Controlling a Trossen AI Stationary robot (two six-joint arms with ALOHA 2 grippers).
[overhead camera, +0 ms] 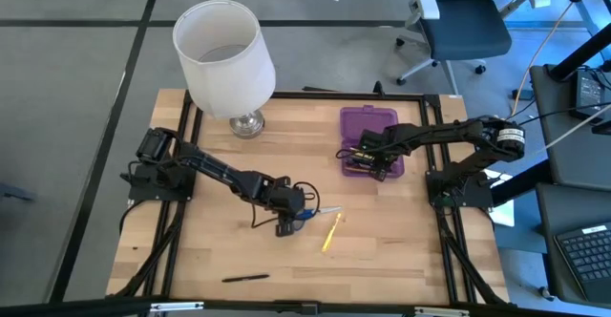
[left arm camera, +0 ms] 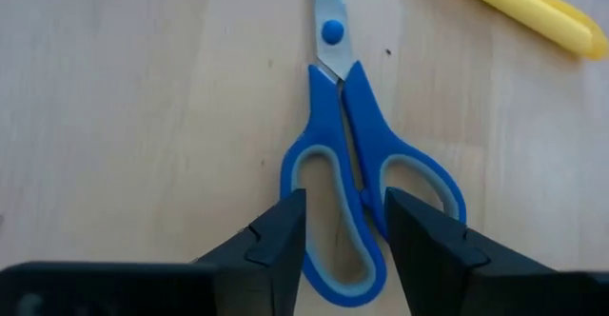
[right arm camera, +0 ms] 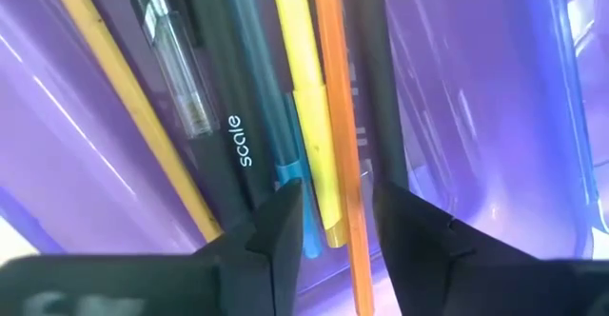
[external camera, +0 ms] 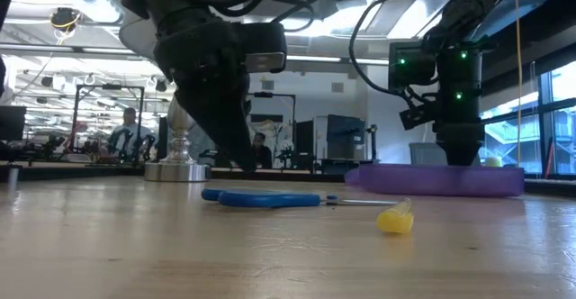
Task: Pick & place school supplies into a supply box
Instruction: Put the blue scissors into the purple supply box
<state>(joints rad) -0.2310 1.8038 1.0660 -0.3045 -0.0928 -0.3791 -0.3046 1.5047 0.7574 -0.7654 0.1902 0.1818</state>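
A: High view, near edge of the desk point(overhead camera: 382, 250)?
B: One black pen point(overhead camera: 245, 279), lying alone. Farther in, a yellow pen point(overhead camera: 331, 233).
A: Mid-desk?
B: Blue-handled scissors point(left arm camera: 366, 187), flat. Left gripper point(left arm camera: 344, 245) over the handles, jaws parted, straddling one handle loop, nothing lifted.
A: Far side?
B: Purple supply box point(overhead camera: 370, 121), lid open, holding pens and pencils point(right arm camera: 309, 97). Right gripper point(right arm camera: 338, 226) inside it, jaws apart around an orange pencil point(right arm camera: 340, 116). Beyond, a white lampshade point(overhead camera: 224, 54).
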